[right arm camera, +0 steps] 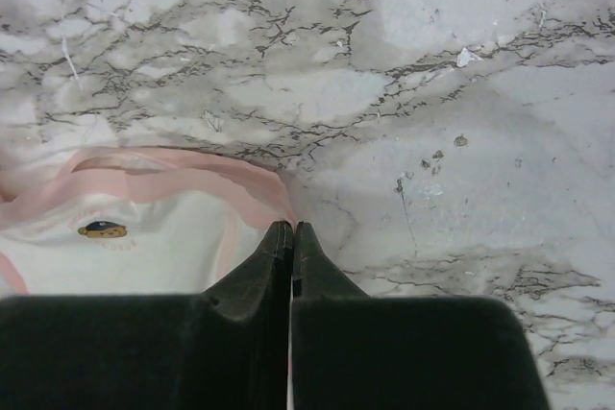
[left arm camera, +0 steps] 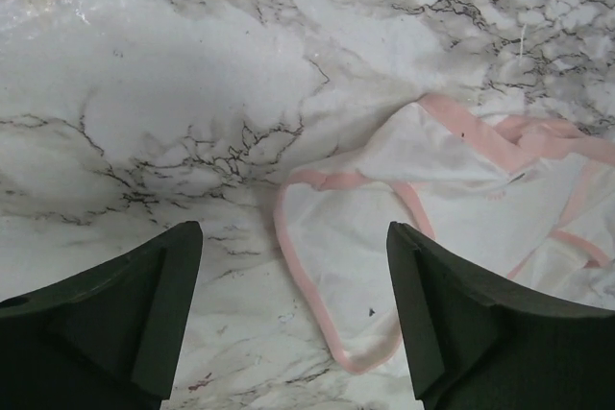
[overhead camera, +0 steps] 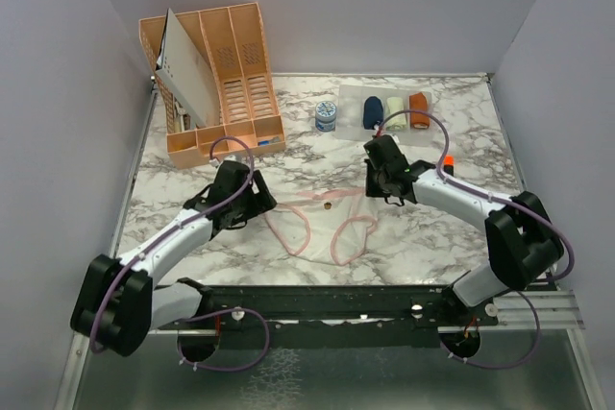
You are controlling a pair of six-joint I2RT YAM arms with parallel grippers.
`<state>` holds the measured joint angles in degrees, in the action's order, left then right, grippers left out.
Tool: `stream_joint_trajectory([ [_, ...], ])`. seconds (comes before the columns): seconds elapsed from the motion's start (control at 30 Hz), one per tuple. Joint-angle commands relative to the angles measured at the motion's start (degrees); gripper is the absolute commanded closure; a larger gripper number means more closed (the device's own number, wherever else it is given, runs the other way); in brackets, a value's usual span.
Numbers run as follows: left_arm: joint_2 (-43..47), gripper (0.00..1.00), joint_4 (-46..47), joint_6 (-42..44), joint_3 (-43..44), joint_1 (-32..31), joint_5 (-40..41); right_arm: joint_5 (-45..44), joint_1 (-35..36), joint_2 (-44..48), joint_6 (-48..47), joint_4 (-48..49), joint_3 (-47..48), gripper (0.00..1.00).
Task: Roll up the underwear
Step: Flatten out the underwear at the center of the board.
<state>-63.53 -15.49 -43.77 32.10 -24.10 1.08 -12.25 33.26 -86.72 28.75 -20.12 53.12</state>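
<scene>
The whitish-pink underwear (overhead camera: 322,223) with pink edging lies spread flat on the marble table between the two arms. My left gripper (overhead camera: 258,201) is open at its left end. In the left wrist view a pink-edged loop of the underwear (left arm camera: 336,266) lies between the fingers (left arm camera: 144,314) of my left gripper (left arm camera: 293,232), untouched. My right gripper (overhead camera: 373,189) is at the cloth's right corner. In the right wrist view my right gripper (right arm camera: 292,226) is shut, and the pink waistband of the underwear (right arm camera: 144,237) runs into the tips. The navy underwear (overhead camera: 372,110) lies rolled at the back.
Next to the navy roll lie a cream bundle (overhead camera: 396,110) and a rust-orange bundle (overhead camera: 419,108). A small blue-and-white jar (overhead camera: 326,117) stands left of them. An orange file organiser (overhead camera: 216,74) holding a white sheet occupies the back left. Grey walls close in the table.
</scene>
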Motion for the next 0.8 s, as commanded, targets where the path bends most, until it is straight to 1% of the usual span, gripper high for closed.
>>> stream_joint_trajectory([
  [0.0,-7.2,0.15,3.0,5.6,6.3,0.0,-0.3,-0.7,-0.4,-3.0,-3.8,-2.1,2.8,0.96],
  [0.1,-12.3,0.15,3.3,10.1,11.7,0.0,-1.1,-0.9,-1.0,-3.8,-3.9,-1.9,3.1,0.95],
  [0.23,-19.0,0.15,2.2,18.1,19.0,0.1,-5.6,0.4,-2.9,-4.3,-4.7,-1.3,2.9,0.95],
  [0.33,-24.9,0.17,-2.1,23.6,25.0,0.1,-9.6,1.5,-3.8,-4.8,-5.5,-1.4,3.2,0.95],
  [0.4,-28.4,0.2,-6.0,26.0,28.3,0.1,-9.1,2.2,-4.0,-4.9,-5.9,-1.3,3.2,0.95],
  [0.5,-31.6,0.21,-9.7,28.4,30.7,-0.1,-11.0,2.8,-4.1,-4.9,-6.3,-1.4,3.5,0.95],
  [0.63,-33.7,0.23,-10.2,29.0,30.4,-1.2,-10.1,3.4,-4.2,-4.9,-6.5,-1.3,3.7,0.95],
  [0.77,-36.4,0.27,-10.7,29.9,31.6,-3.4,-8.7,4.5,-4.2,-5.1,-6.7,-1.4,3.9,0.95],
])
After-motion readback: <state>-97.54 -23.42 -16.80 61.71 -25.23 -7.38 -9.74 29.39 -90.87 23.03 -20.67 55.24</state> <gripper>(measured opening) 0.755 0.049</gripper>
